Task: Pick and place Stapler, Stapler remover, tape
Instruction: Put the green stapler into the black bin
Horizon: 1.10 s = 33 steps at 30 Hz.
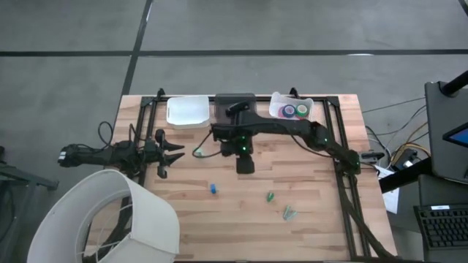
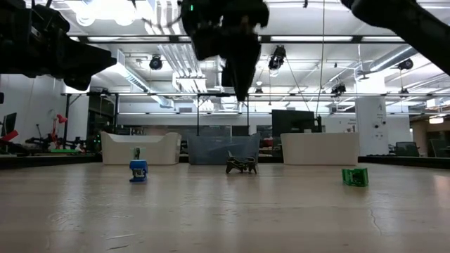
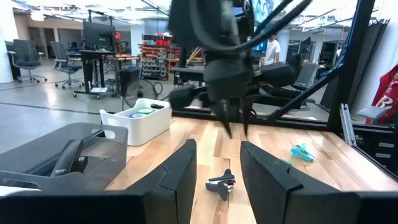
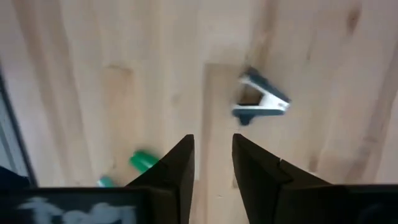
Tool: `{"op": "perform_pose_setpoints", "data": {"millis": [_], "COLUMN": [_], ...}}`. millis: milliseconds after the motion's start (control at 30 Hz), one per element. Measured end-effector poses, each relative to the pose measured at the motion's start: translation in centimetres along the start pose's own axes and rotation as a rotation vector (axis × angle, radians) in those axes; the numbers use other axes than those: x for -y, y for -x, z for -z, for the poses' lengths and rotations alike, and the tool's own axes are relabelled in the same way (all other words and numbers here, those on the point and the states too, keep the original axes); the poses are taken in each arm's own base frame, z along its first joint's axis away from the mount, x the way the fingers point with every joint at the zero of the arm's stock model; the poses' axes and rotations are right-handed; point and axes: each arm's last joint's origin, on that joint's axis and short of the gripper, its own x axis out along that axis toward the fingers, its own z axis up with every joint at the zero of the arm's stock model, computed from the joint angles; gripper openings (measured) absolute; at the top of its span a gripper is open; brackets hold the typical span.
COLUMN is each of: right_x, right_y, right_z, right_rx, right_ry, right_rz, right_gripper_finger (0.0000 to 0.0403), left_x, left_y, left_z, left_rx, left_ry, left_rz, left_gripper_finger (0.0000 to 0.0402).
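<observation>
tape rolls (image 1: 295, 110) in white bin (image 1: 311, 103); no readable labels.

Light comes from overhead: ceiling lamps (image 2: 105, 10) blow out to white glare in the low view, leaving the arms above as near-black silhouettes. The table (image 1: 241, 204) is evenly and brightly lit from above, with only soft, short shadows. In the right wrist view everything is smeared with motion blur — wood grain, a small claw-shaped piece (image 4: 261, 102) and a green object (image 4: 144, 160) alike. The left wrist view's near fingers (image 3: 180, 177) are sharp, and its background is fairly clear.
</observation>
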Motion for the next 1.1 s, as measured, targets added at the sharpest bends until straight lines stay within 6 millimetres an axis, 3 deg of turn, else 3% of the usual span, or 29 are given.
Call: {"op": "perform_pose_setpoints", "data": {"millis": [133, 300, 567, 833, 967, 1100], "right_x": [-2.5, -4.2, -6.6, -8.5, -9.8, -10.0], "right_y": [0.7, 1.1, 2.1, -1.7, -3.7, -5.6], "right_z": [0.6, 2.0, 6.3, 12.3, 13.7, 14.2], "right_rx": [0.009, 0.021, 0.266, 0.193, 0.216, 0.203], "right_ry": [0.047, 0.074, 0.066, 0.143, 0.297, 0.315], "right_rz": [0.001, 0.008, -0.006, -0.017, -0.023, -0.011], "right_gripper_finger": [0.0095, 0.0083, 0.0066, 0.0085, 0.0116, 0.0157], "left_x": [0.0, 0.0, 0.0, 0.0, 0.0, 0.0], "left_y": [0.0, 0.0, 0.0, 0.0, 0.0, 0.0], "left_z": [0.0, 0.0, 0.0, 0.0, 0.0, 0.0], "left_rx": [0.001, 0.002, 0.000, 0.000, 0.000, 0.000], "left_ry": [0.000, 0.000, 0.000, 0.000, 0.000, 0.000], "left_rz": [0.000, -0.001, 0.000, 0.000, 0.000, 0.000], "left_gripper_finger": [0.0129, 0.0126, 0.0127, 0.0128, 0.0126, 0.0128]}}
